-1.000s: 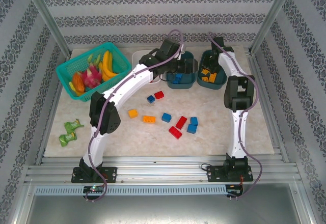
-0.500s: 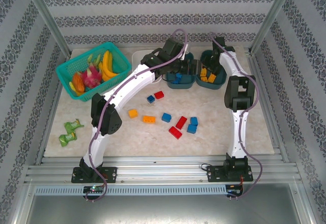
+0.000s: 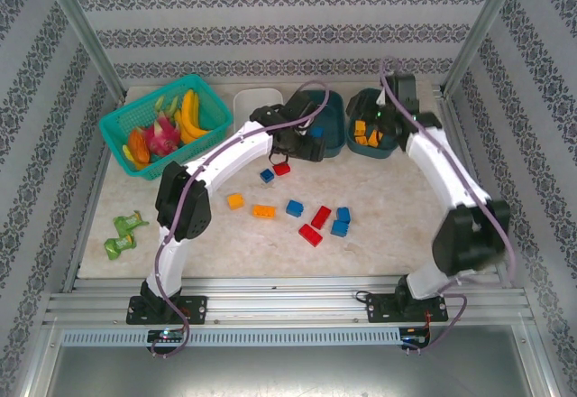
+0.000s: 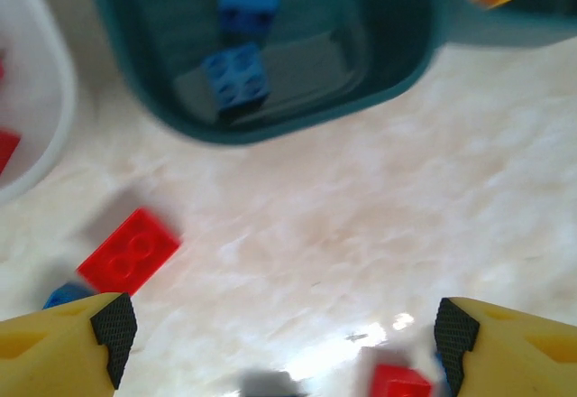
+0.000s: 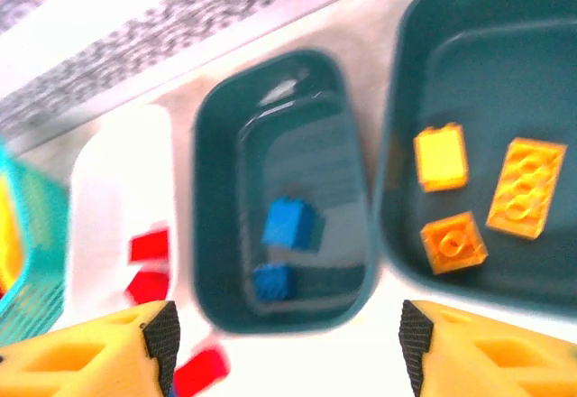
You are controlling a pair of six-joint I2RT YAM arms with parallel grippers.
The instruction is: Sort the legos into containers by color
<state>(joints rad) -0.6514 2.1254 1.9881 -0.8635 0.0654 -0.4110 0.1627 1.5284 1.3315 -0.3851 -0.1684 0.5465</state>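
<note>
Nearest me, loose legos [image 3: 310, 235] lie scattered across the middle of the marble worktop [image 3: 379, 235]: reds, blues and two orange ones. Green wrappers [image 3: 117, 247] sit at the lower left. Just beyond, the left pincer [image 4: 281, 334] hangs over bare worktop, its jaws spread wide with nothing between them. A red brick [image 4: 128, 251] lies lower left in its wrist view. Further back, the right pincer [image 5: 288, 347] hovers above the tubs, likewise wide open and empty. Along the far edge stand the white tub [image 5: 117, 171] holding red bricks [image 5: 149, 245], the middle teal tub [image 5: 216, 189] holding two blue bricks [image 5: 288, 224], and the right teal tub [image 5: 410, 99] holding orange bricks [image 5: 451, 239]. A turquoise fruit basket [image 3: 115, 147] sits upper left.
</note>
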